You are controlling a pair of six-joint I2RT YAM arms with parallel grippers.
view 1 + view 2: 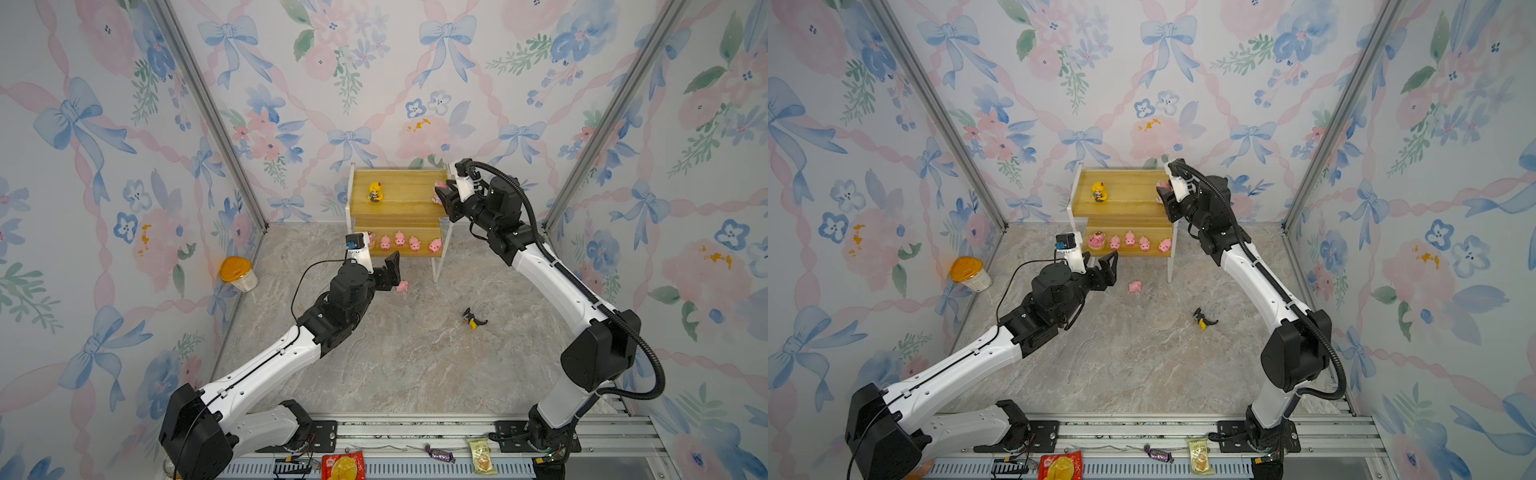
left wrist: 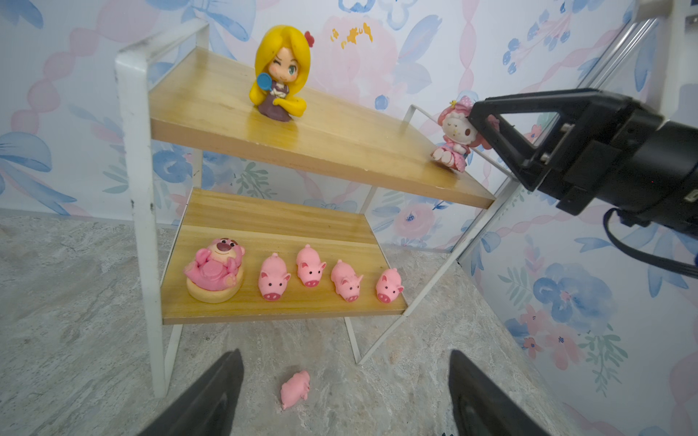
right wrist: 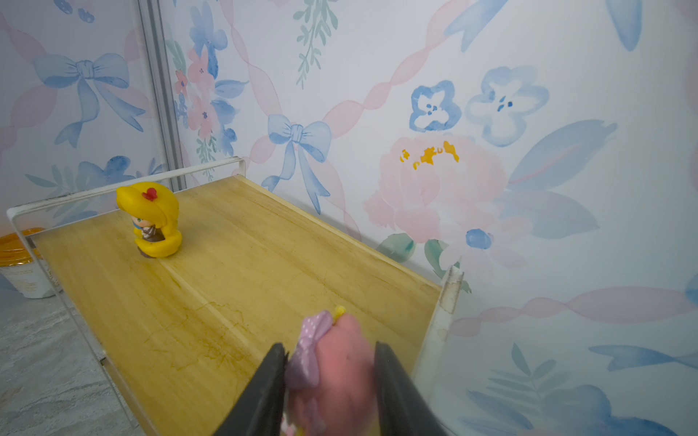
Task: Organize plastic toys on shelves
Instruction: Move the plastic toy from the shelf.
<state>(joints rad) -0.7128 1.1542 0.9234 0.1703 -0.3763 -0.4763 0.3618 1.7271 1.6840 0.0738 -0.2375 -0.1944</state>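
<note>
Snack packets [image 1: 343, 466] sit on the front rail [image 1: 415, 428], untouched. Right gripper [image 3: 329, 349] clamps a pink doll [image 2: 453, 128] at the top shelf's [image 2: 340, 139] right front corner; letting go there may tip it off. Left gripper [image 2: 344, 355] gapes over a toppled pig [image 2: 295, 389] on the table [image 2: 408, 400].

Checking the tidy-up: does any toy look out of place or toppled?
Yes: two toys lie on the floor, off the shelves: a pink pig, apparently on its side, just in front, and a black-and-yellow creature farther out.
</note>
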